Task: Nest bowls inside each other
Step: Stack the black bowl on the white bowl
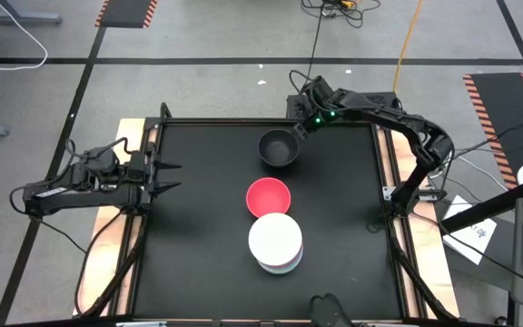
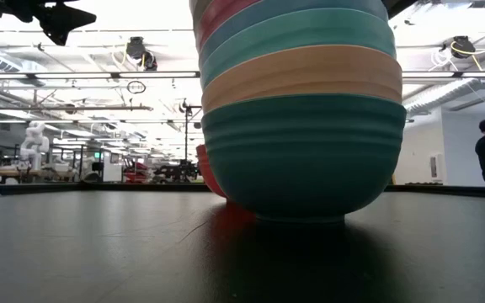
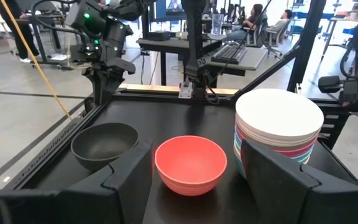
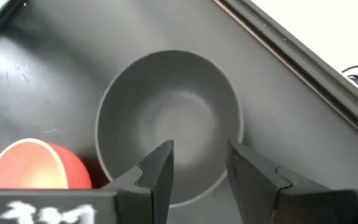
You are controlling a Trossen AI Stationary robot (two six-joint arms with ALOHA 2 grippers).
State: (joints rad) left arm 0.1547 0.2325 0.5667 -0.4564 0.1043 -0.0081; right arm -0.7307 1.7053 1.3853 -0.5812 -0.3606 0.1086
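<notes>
You see no legible writing. The right tool (image 4: 197, 163), fingers parted, hovers over the round black plastic bowl (image 1: 280, 148); the left tool (image 1: 169, 177) waits open at the bench (image 1: 198, 227) edge.

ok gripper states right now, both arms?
Left gripper: open, empty, at the table's left edge.
Right gripper: open, empty, over the black bowl.

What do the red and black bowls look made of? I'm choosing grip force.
Red bowl: likely matte plastic, with a thin even rim and a soft, dull sheen. Black bowl: probably the same plastic, smooth and satin, with faint highlights only.
</notes>
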